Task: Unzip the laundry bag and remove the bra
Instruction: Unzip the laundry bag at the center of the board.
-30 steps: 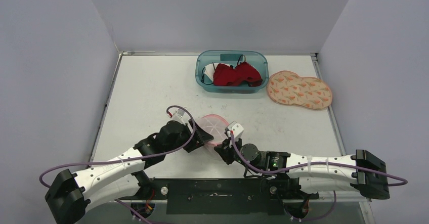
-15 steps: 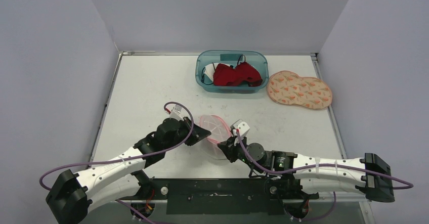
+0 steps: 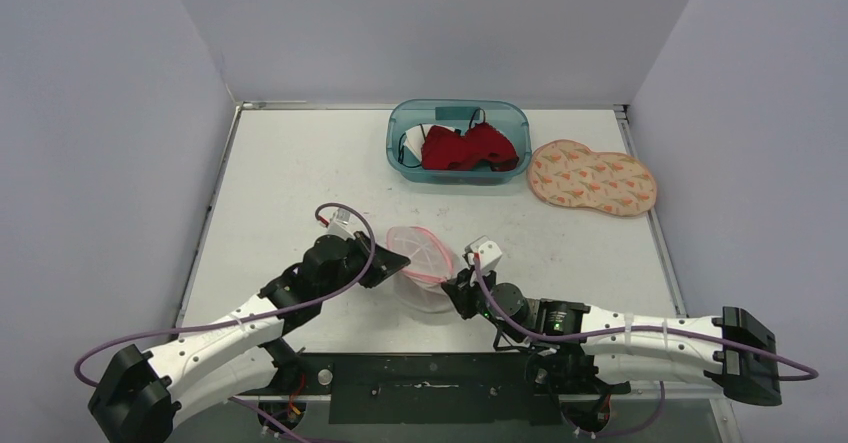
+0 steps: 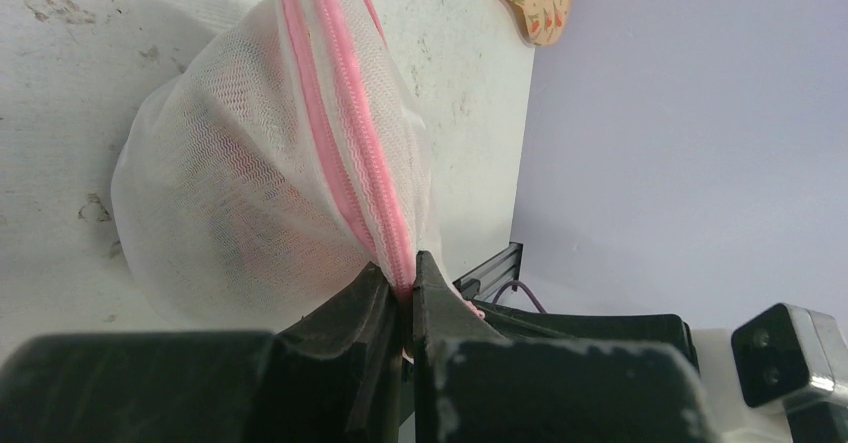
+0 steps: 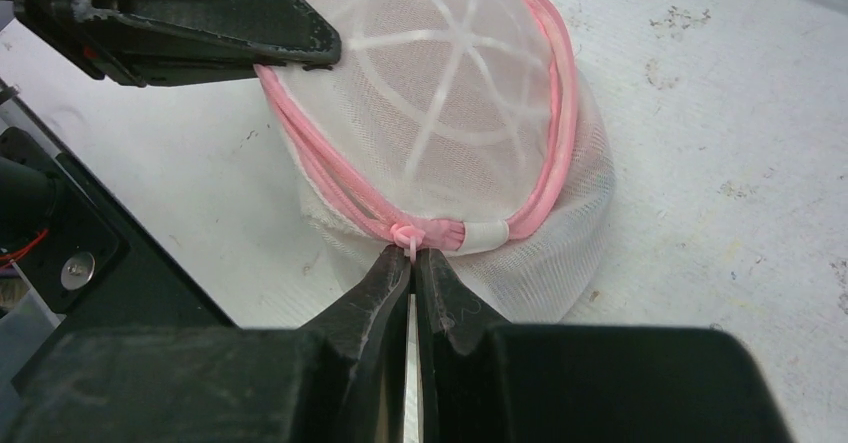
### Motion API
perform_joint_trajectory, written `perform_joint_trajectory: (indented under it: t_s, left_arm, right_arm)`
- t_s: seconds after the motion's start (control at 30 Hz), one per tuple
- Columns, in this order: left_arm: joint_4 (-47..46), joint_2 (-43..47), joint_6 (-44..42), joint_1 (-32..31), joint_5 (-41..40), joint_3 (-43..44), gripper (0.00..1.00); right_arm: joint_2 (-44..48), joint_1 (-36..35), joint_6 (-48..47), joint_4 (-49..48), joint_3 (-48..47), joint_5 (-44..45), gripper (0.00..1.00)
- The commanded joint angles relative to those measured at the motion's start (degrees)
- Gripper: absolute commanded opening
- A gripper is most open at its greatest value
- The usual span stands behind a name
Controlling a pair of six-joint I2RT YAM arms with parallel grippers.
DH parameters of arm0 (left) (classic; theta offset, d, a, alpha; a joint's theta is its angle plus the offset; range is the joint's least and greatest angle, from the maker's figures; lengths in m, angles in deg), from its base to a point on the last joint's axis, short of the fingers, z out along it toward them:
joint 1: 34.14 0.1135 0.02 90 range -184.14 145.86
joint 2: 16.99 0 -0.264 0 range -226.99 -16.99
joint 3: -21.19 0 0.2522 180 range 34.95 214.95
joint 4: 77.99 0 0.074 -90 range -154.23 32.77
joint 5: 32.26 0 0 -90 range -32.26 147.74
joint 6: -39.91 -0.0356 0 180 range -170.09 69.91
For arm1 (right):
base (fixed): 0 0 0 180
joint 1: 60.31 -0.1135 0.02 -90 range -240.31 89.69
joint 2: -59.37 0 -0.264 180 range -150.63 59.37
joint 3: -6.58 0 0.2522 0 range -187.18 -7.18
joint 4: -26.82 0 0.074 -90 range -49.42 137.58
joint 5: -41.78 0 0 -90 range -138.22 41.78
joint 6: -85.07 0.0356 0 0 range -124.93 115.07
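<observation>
The right gripper (image 5: 412, 258) is clamped on the pink pull (image 5: 406, 234) of the bag (image 5: 440, 93), which stands on the table (image 3: 290, 183) near the arms. The left gripper (image 4: 403, 283) is closed tightly on the bag's zipper (image 4: 350, 153) at the other side. Far behind, a red bra (image 3: 465, 148) lies in the bin (image 3: 394, 148).

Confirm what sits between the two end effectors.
The bag: the top view shows it spanning from the left end effector to the right end effector, each shut on its pink zipper.
</observation>
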Motion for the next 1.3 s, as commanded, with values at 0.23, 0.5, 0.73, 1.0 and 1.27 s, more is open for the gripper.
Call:
perform_joint_trajectory:
  t_s: [0.23,0.5,0.73,1.0,1.27]
  left_arm:
    - [-0.67,1.62,-0.63,1.33,-2.46,-1.67,0.0]
    - [-1.54,2.13,-0.89,1.53,-1.99,-2.15,0.0]
    - [-4.81,1.46,0.33,1.43,-1.3,-3.54,0.0]
    - [-10.92,0.21,2.64,-3.34,-10.35,-3.98,0.0]
    - [-32.83,1.42,-3.72,-17.97,-34.71,-11.45,0.0]
  right_arm:
    - [0.59,1.86,2.1,0.62,1.73,3.0,0.05]
    - [0.01,3.44,2.9,0.91,2.55,3.14,0.05]
    - [2.31,3.51,5.31,1.47,1.86,0.25,0.19]
    - [9.84,3.72,27.23,2.87,2.13,-2.67,0.81]
    - [9.55,9.3,34.48,-4.75,3.07,-6.1,0.83]
